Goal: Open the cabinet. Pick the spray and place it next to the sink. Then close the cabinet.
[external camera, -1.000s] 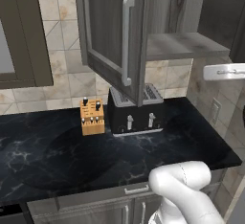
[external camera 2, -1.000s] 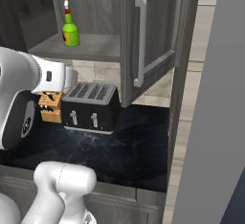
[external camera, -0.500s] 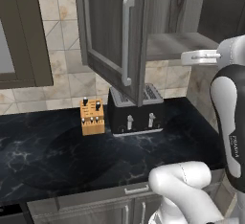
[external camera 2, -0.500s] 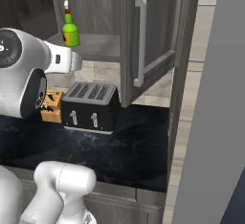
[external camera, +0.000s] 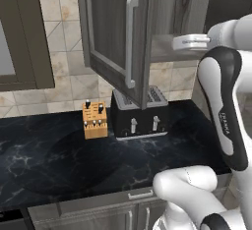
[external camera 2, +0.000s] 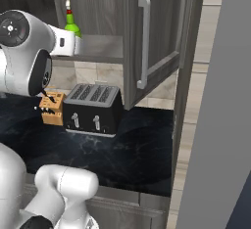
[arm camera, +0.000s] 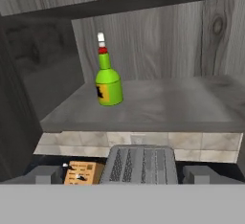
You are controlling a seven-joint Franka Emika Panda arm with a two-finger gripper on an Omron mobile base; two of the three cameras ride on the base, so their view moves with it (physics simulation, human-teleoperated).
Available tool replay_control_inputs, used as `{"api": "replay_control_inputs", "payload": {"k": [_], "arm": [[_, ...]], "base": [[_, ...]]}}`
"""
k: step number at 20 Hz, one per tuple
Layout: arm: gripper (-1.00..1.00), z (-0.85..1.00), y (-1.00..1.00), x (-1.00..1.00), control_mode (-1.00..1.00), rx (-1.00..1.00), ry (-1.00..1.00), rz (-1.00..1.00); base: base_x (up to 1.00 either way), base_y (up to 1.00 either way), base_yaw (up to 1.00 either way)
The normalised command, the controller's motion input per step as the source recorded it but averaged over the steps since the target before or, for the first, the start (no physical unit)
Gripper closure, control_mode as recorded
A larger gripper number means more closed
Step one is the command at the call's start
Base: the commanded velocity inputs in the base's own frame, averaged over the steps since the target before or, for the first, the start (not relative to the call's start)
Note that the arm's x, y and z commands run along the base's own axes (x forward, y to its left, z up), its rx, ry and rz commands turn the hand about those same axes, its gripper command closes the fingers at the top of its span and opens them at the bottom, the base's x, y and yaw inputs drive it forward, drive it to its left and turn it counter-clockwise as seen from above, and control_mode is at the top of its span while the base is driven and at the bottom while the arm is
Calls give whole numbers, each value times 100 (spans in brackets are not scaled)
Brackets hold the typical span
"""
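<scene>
Your jaws stand open, empty. The spray stands upright on the cabinet shelf, ahead and left of them.

The spray stands upright on the bottom board of the open cabinet, at about ten o'clock from the middle. It is green with a red and white top. Down at six o'clock sits a black toaster. Just beside it, at seven o'clock, is a small wooden knife block. The two dark fingertips stand far apart at the bottom corners.
</scene>
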Motion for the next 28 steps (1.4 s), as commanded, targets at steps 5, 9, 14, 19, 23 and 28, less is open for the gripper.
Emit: {"api": "replay_control_inputs", "payload": {"k": [5,9,14,19,23,28], "arm": [[-100,6,16,49,-100,0,0,0],[-100,0,26,38,-100,0,0,0],[-100,0,29,37,-100,0,0,0],[-100,0,20,39,-100,0,0,0],[-100,0,11,39,-100,0,0,0],[-100,0,11,27,-100,0,0,4]], "base": [[0,0,0],[0,0,0],[0,0,0],[0,0,0],[0,0,0],[0,0,0]]}}
